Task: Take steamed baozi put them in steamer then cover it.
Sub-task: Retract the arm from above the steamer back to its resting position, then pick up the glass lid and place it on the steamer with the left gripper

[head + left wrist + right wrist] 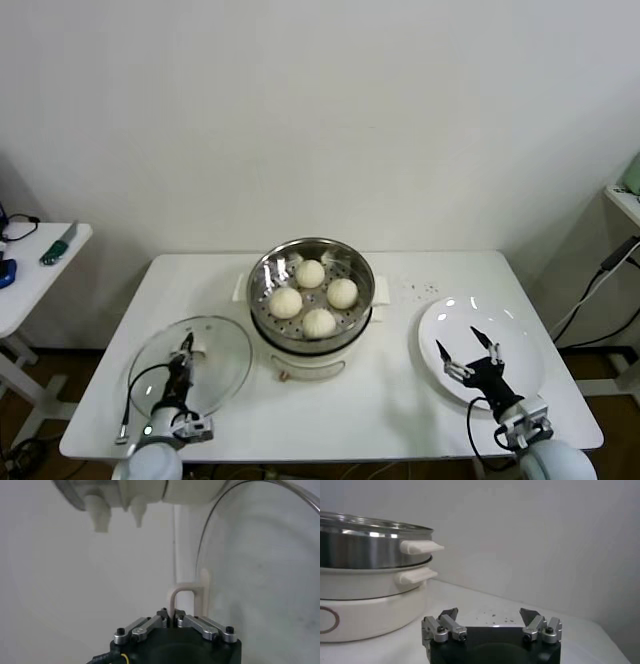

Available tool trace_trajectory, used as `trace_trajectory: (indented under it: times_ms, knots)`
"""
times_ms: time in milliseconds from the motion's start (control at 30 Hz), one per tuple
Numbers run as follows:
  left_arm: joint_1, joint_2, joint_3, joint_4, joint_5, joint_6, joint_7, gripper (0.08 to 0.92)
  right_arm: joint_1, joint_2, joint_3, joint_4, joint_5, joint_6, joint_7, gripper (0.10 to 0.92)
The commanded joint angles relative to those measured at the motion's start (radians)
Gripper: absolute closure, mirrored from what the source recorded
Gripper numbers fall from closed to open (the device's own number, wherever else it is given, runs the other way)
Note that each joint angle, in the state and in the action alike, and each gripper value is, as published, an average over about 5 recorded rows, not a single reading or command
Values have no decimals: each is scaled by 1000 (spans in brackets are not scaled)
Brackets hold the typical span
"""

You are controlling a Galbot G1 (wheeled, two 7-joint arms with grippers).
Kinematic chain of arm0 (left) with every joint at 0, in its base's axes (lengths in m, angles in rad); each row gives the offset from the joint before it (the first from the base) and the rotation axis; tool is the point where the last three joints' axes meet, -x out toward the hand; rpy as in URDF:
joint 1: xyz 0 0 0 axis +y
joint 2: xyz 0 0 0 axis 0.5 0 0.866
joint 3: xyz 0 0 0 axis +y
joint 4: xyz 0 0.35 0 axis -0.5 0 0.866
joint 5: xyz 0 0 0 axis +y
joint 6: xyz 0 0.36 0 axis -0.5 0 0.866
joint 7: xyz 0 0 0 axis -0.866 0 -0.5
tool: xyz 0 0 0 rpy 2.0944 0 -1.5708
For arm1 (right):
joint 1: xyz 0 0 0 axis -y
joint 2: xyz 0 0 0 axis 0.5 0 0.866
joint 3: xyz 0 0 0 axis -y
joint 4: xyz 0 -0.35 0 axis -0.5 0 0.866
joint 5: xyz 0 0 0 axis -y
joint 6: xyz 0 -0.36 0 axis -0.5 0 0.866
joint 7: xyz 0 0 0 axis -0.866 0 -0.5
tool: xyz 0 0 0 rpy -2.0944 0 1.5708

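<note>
Mid-table sits the steamer (312,300), round shiny steel basket w/ holes in the bottom, on a cream-white pot base w/ side handles. Inside: four baozi (310,273), smooth, round, cream-white, all down in the basket, close together in a diamond. No lid on it yet.

Left & near of the steamer, the cover (215,365) lies flat on the white table (400,400); clear glass disc, metal rim, cream-white bar handle in the middle. Left gripper (186,345) is right over it, jaws pressed together pinching that handle (187,592); wrist view shows the fingertips meeting at the foot of the bar.

Right side, near: flat white plate (520,335), glossy, nothing on it but the right gripper (470,342) hovering above, jaws spread wide, holding nothing. Few dark specks on the table btw plate & steamer.
</note>
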Motion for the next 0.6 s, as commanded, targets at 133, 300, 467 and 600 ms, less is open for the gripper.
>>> trace_trajectory:
  times_ms: [133,300,467,600]
  knots:
    - [112,50,-28,-266,-37,132,-7,850,15,-9,0,-7,-4,0,2,203]
    - [179,99,-44,-415,-43,251,-9,850,45,-21,-9,-17,-4,-7,6,203]
    - [206,140,-62,-512,-46,312,19,850,77,-36,-27,-31,-6,-16,12,203]
    - [204,192,-63,-555,-72,354,55,850,96,-39,-45,-40,-10,-23,18,203]
